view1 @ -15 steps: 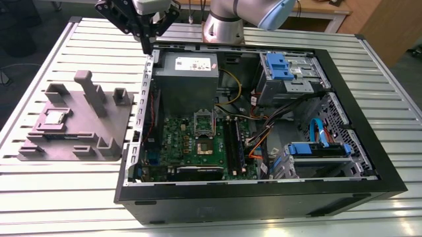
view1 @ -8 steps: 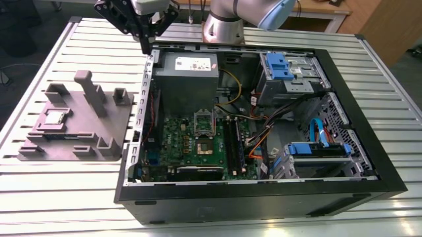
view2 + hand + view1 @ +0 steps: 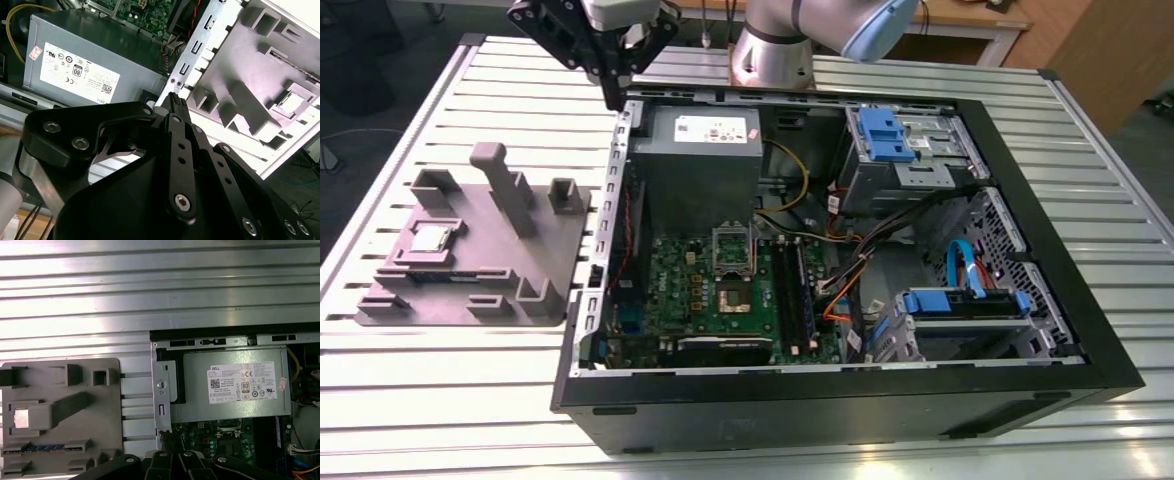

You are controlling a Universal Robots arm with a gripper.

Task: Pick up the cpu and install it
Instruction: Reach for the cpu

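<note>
The cpu [image 3: 430,238] is a small silver square lying flat in a recess of the grey holder block [image 3: 507,290], on the table at the exterior view's left. Both wrist views catch it as a bright square in that block [image 3: 292,102] [image 3: 21,417]. My gripper [image 3: 611,98] hangs over the back left corner of the open computer case [image 3: 1067,300], above and well behind the cpu. Its black fingers [image 3: 176,120] meet at the tip, shut with nothing between them. The motherboard [image 3: 680,290] lies inside the case with its socket [image 3: 736,295] uncovered, the retaining frame raised.
A grey power supply box [image 3: 700,150] with a white label sits in the case just under my gripper. Blue drive bays [image 3: 894,135], cables and a memory strip [image 3: 797,295] crowd the case. The holder block has tall posts [image 3: 500,185]. The table is ribbed metal [image 3: 480,400].
</note>
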